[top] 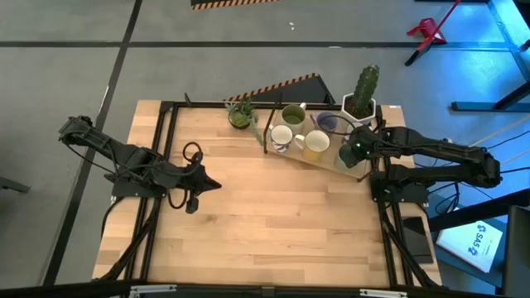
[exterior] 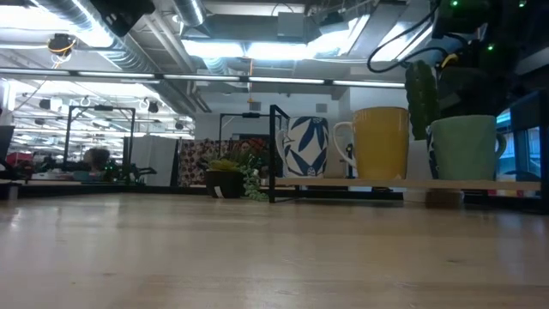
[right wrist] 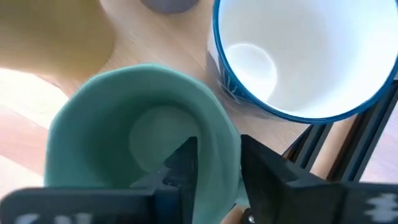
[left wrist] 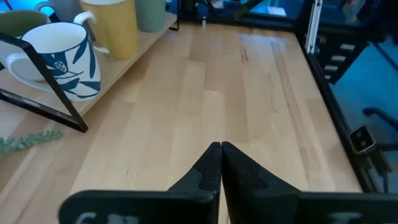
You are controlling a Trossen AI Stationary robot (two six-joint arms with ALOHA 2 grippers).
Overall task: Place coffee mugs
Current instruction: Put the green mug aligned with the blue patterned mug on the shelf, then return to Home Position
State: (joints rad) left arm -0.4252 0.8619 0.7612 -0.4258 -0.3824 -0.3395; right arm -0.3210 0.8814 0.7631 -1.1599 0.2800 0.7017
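Mugs stand on a wooden board [top: 330,161] at the table's far right. These are an olive green mug [top: 292,114], a white mug with blue leaves [top: 281,136] [exterior: 304,146] [left wrist: 62,62], a cream-yellow mug [top: 315,145] [exterior: 377,142] and a lavender-blue mug [top: 327,122]. My right gripper [top: 352,153] [right wrist: 214,168] is opening on the teal green mug [exterior: 463,148] [right wrist: 124,118]. A second white mug with a blue rim [right wrist: 305,62] stands right beside the teal one. My left gripper [top: 211,184] [left wrist: 221,162] waits shut above the table's left middle. My right gripper has let go of the teal green mug's wall at the rim [right wrist: 217,155]. One finger [right wrist: 183,165] is inside the cup and the other finger [right wrist: 267,174] is outside. The fingers come from above, pointing down. The mug stands upright, and its base appears to rest on the board [exterior: 412,183].
A white angular pot with a cactus [top: 360,103] stands just beyond the right gripper. A small leafy plant [top: 241,114] [exterior: 225,176] sits at the board's left end. Black frame bars [top: 267,136] [right wrist: 348,143] edge the board. Bare wooden tabletop [top: 273,215] lies nearer.
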